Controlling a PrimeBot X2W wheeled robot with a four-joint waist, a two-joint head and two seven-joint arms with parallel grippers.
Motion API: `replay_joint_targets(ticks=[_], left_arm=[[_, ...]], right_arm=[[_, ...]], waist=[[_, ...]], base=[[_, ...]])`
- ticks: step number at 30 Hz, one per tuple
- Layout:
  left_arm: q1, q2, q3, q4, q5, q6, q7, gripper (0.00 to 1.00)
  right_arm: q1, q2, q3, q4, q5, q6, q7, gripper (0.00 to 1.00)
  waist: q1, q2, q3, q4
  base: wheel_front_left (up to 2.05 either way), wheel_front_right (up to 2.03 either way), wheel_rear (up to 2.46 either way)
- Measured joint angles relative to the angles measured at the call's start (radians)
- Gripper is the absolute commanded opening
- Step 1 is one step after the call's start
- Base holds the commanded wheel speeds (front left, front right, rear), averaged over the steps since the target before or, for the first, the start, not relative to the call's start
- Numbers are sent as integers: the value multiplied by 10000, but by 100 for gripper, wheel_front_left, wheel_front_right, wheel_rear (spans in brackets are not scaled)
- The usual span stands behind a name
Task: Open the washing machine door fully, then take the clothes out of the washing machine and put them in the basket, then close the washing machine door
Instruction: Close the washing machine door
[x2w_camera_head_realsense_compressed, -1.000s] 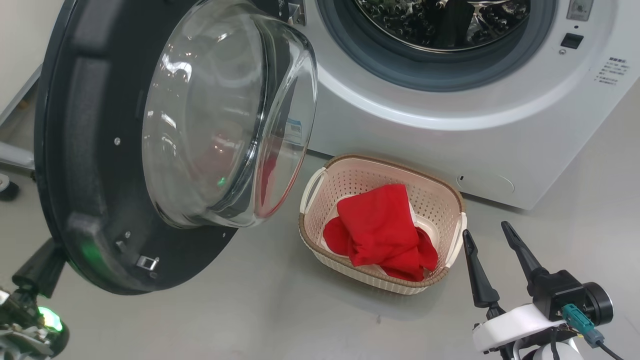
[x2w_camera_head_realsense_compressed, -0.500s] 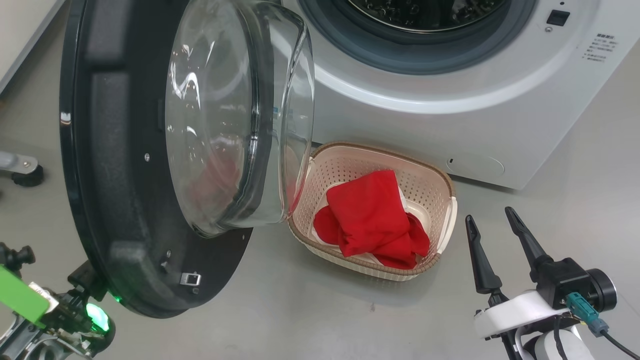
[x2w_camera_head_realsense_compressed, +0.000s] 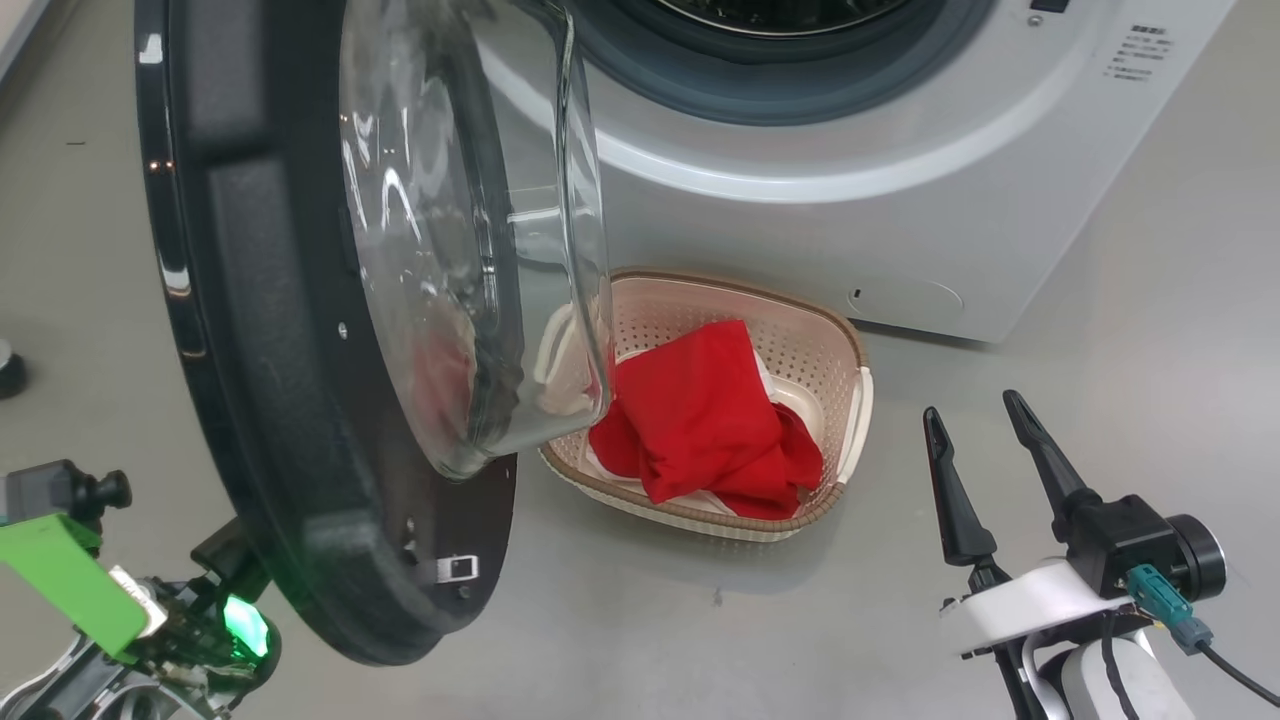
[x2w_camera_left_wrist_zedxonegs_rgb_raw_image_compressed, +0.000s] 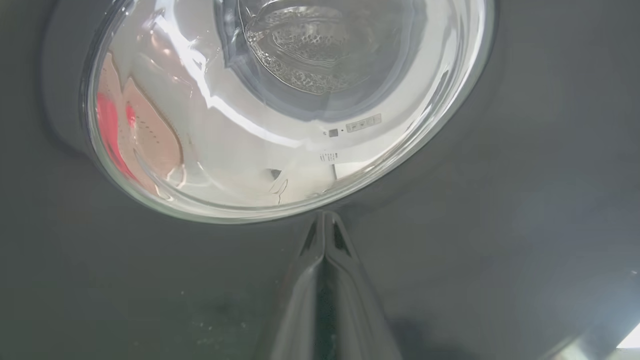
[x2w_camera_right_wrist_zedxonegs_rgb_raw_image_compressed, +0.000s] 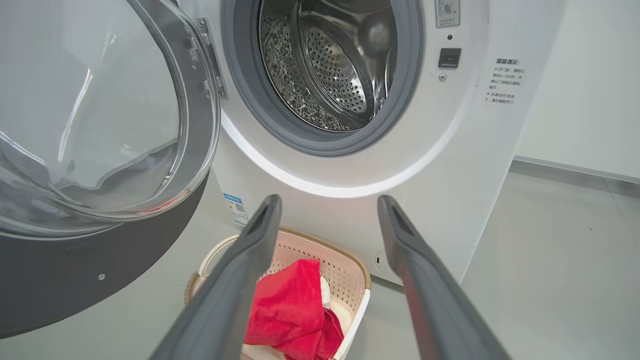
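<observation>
Before the washing machine (x2w_camera_head_realsense_compressed: 800, 200), red clothes (x2w_camera_head_realsense_compressed: 700, 420) are lying in the basket (x2w_camera_head_realsense_compressed: 800, 330), the open right tool (x2w_camera_head_realsense_compressed: 971, 405) is hovering nearby, and the closed left tool (x2w_camera_left_wrist_zedxonegs_rgb_raw_image_compressed: 325, 225) is pointing at the door (x2w_camera_head_realsense_compressed: 250, 350).

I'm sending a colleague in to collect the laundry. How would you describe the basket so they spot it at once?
Find the big white washing machine with its round black-rimmed door swung open. On the floor at its foot sits the basket: small, cream, perforated, with a brown woven-look rim. The bright red clothes piled in it set it apart.
</observation>
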Motion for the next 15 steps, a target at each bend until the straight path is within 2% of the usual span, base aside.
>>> replay_joint_targets(ticks=[15], left_arm=[[62,-127,-100,-752,98,0,261,0]], right_arm=[[-306,215,150,263,125,8,-17,100]], waist=[[0,0,107,-1332]], base=[[0,0,0]])
